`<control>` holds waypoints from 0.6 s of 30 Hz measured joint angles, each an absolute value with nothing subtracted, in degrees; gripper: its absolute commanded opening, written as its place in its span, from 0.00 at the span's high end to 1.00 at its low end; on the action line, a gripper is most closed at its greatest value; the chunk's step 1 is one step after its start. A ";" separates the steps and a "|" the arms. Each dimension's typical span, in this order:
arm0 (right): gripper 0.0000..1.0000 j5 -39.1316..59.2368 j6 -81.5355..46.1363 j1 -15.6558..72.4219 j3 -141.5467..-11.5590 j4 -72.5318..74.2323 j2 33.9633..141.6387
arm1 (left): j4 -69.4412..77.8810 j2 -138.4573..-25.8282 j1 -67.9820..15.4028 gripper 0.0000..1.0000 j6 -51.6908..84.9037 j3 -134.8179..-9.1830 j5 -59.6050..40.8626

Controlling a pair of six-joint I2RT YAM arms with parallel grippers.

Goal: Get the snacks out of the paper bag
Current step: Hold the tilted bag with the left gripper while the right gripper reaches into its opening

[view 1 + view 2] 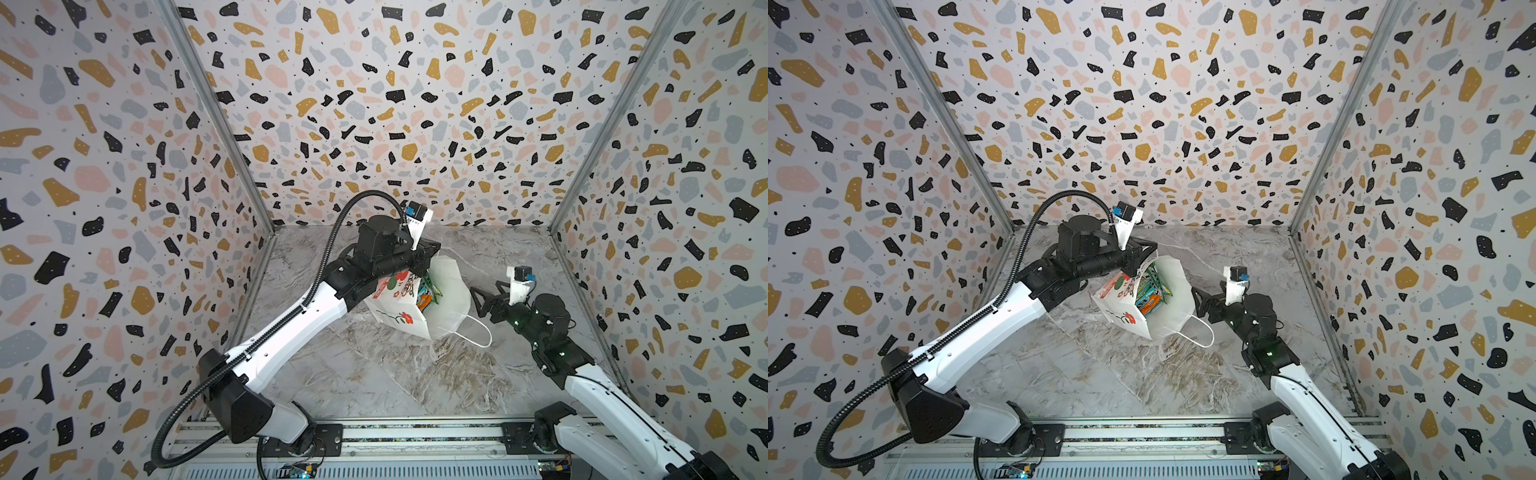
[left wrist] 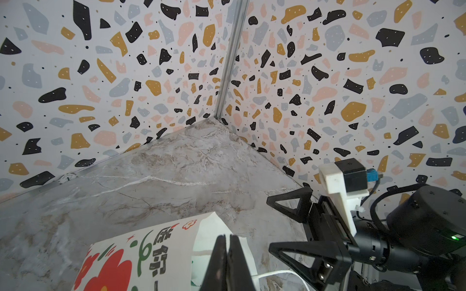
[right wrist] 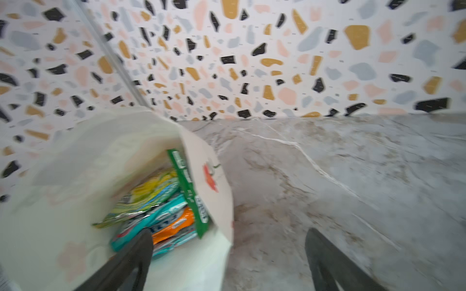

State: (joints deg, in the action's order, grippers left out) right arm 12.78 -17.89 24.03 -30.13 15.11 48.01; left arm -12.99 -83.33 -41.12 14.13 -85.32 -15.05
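Snacks [image 3: 161,209] green, teal, orange in paper bag [image 1: 451,291]; left gripper [image 2: 228,241] tight on rim, right gripper [image 3: 228,235] apart.

A grey-brown marbled surface [image 1: 395,374] fills the lower middle of a top view, and on it, just right of centre, rests the white bag [image 1: 395,311], tipped with its mouth facing right, one cord handle [image 1: 490,336] trailing onto the marble.

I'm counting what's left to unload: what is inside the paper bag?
In the right wrist view, the paper bag holds a yellow-green pouch, a teal pouch, an orange pouch and a dark green pouch on edge. Anything beneath them is covered; no sure count.
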 measured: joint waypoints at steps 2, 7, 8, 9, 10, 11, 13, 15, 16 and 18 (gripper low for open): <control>0.06 14.61 -16.64 27.31 -31.27 15.03 48.64 | -13.67 -83.22 -41.19 1.00 13.93 -85.34 -15.49; 0.07 12.05 -13.43 36.69 -34.09 14.46 53.82 | -15.75 -82.50 -41.28 1.00 12.71 -85.34 -15.86; 0.07 10.70 -12.86 38.30 -34.48 14.28 55.24 | -16.12 -82.24 -41.28 1.00 12.45 -85.34 -15.88; 0.08 9.74 -12.36 39.86 -34.94 13.91 56.77 | -16.47 -81.95 -41.28 1.00 12.10 -85.34 -15.88; 0.08 8.78 -12.01 40.99 -35.20 13.87 58.04 | -16.75 -81.71 -41.28 1.00 11.66 -85.34 -15.88; 0.08 7.60 -11.60 42.24 -35.44 13.67 59.48 | -17.10 -81.49 -41.28 1.00 11.22 -85.34 -15.88; 0.08 5.15 -11.09 44.16 -35.79 13.47 61.91 | -17.67 -81.14 -41.28 1.00 10.57 -85.32 -15.86; 0.08 3.05 -10.61 45.84 -35.90 13.43 64.07 | -17.91 -80.79 -41.28 1.00 9.85 -85.25 -15.84; 0.08 2.31 -10.41 46.46 -35.97 13.39 64.97 | -17.78 -80.58 -41.28 1.00 9.61 -85.03 -15.84; 0.08 1.26 -9.98 47.75 -36.10 13.30 66.83 | -17.45 -79.79 -41.28 1.00 8.93 -84.07 -15.81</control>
State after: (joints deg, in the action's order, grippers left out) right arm 1.26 -9.98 47.75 -36.10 13.30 66.83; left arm -17.45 -79.79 -41.28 8.93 -84.07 -15.81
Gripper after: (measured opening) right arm 0.922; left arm 0.047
